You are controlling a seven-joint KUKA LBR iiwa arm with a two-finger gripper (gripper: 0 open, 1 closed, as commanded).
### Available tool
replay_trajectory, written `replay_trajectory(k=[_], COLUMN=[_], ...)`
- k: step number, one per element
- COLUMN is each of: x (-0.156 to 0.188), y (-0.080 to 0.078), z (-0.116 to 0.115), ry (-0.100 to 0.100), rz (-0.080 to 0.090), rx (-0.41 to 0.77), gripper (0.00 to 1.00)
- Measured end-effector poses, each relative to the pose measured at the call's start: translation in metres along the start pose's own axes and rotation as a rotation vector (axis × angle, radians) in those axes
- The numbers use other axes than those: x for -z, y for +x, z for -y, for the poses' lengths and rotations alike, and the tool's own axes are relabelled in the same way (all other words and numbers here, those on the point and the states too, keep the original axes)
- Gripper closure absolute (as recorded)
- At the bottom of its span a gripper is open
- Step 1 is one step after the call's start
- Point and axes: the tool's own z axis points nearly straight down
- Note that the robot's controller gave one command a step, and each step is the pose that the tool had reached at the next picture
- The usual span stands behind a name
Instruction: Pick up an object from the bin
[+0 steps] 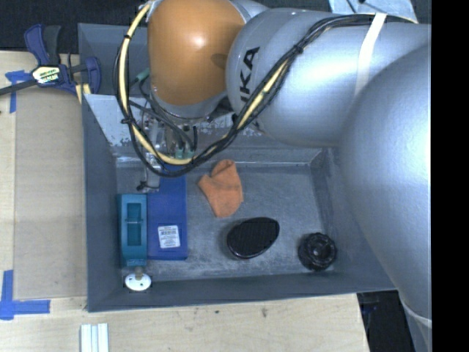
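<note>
Grey metal bin (99,196) is sitting flat, its floor looking scuffed and dusted with pale specks, walls sloping in. The arm (330,86) is coming in from the right and covering most of the bin's far half and right side; its orange cover (187,46) is sitting over the wrist with yellow and black cables (133,64) looping round it. The gripper (155,169) is hanging below that cover at the far left of the floor, right above the far edge of a dark blue box (167,222) with a white label. Can't tell how far the gripper is open, and nothing is showing as held. The box is lying flat at the left, touching a teal rectangular piece (133,229) along its left side. A small white round part (137,280) is lying just beside the teal piece's near end, against the front wall. An orange crumpled cloth (222,188) is lying near the middle, just right of the box. A black oval pad (252,238) is lying in front of the cloth, apart from it. A black round knob (317,251) is sitting further right, near the front right corner.
</note>
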Motion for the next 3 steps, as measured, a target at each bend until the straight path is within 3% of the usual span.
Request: replay_trajectory(k=[1, 2, 3], x=[0.006, -0.045, -0.077], y=[-0.002, 0.008, 0.018], z=[0.001, 0.016, 0.017], ry=[-0.002, -0.004, 0.0], rz=[0.008, 0.013, 0.002], rx=[-0.003, -0.028, -0.157], gripper=[0.0, 0.0, 0.0])
